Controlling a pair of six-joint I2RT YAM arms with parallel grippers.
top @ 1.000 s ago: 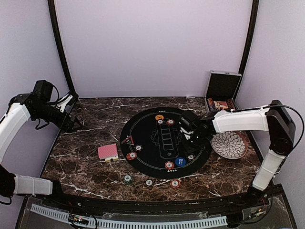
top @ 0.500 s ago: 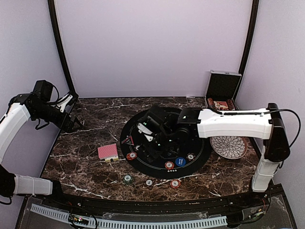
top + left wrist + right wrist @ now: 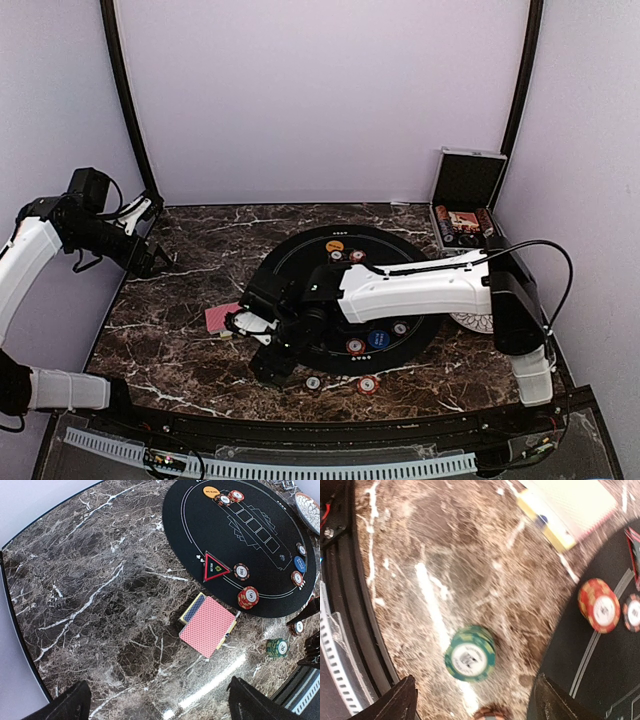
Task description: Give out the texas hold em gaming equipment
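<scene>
On the far left, the left tool [image 3: 160, 702] hangs above the counter's [image 3: 180, 300] left edge. Its fingers stand wide apart with nothing between them. Right of it, a red-backed deck [image 3: 207, 626] lies flat on the marble, just off the left rim of the black mat [image 3: 210, 525]. A blue-and-yellow box peeks out from under the deck.

The right arm reaches from the right side across the mat's front. Its tool [image 3: 474, 695] sits low over the counter, in front of the deck. Its fingers are spread and grip nothing. A short stack of green chips [image 3: 470, 654] stands on the marble just ahead of the gap between them, untouched.

A red chip stack [image 3: 248, 597] sits on the mat's left rim. A single chip [image 3: 241, 571] and a red triangle marker [image 3: 215, 568] lie just behind it. Two more chips [image 3: 313, 382] lie on the counter in front of the mat.

At the mat's far side, an orange disc [image 3: 334, 245] lies with two chips [image 3: 357, 256] touching or nearly touching it. A blue disc [image 3: 377, 339] rests near the mat's front right, with chips close beside it.

Right of the mat, a patterned plate [image 3: 310, 510] is mostly hidden behind the arm in the top view. An open case [image 3: 468, 195] stands at the back right corner.
</scene>
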